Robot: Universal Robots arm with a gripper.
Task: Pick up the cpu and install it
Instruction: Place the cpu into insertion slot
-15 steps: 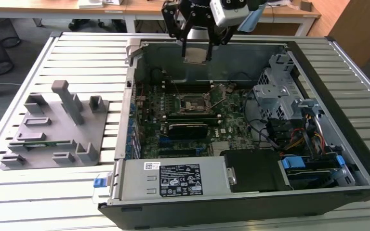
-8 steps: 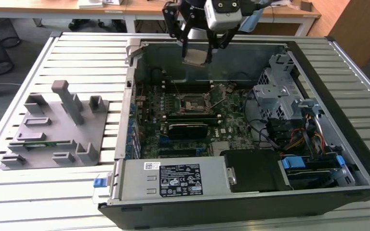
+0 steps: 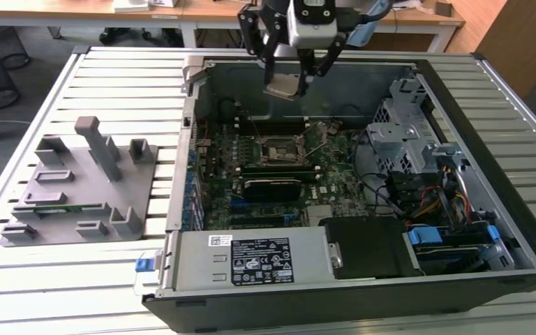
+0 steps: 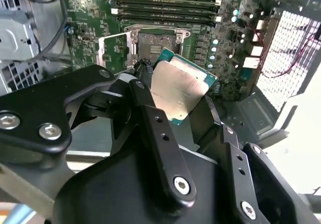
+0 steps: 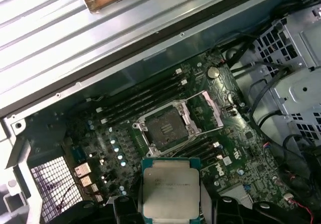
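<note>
Second wrist view: the gripper (image 4: pixel 176 99) is clenched on the cpu (image 4: pixel 183 86). Its black fingers (image 4: pixel 150 113) press opposite edges, the silver top faces the camera, and the chip is tilted rather than level. In the first wrist view the cpu (image 5: pixel 170 189) hangs above the motherboard (image 5: pixel 100 133), short of the socket (image 5: pixel 165 128). The socket's frame stands bare, with the load plate (image 5: pixel 208 111) swung open beside it.

In the exterior view the gripper (image 3: pixel 292 75) holds the cpu (image 3: pixel 282 85) high, near the far wall of the open computer case (image 3: pixel 361 87). It is well above the board, and the socket (image 3: pixel 282 150) lies nearer the camera.

Judging by this, the pick-up is done, the carry to the socket is in hand, and nothing is seated yet. Seating calls for the chip to be level, square to the frame and centred over it, with a soft descent onto what are likely delicate contacts. Beyond the case, the slatted counter (image 3: pixel 119 91) carries a grey fixture (image 3: pixel 72 188) on the exterior view's left.
</note>
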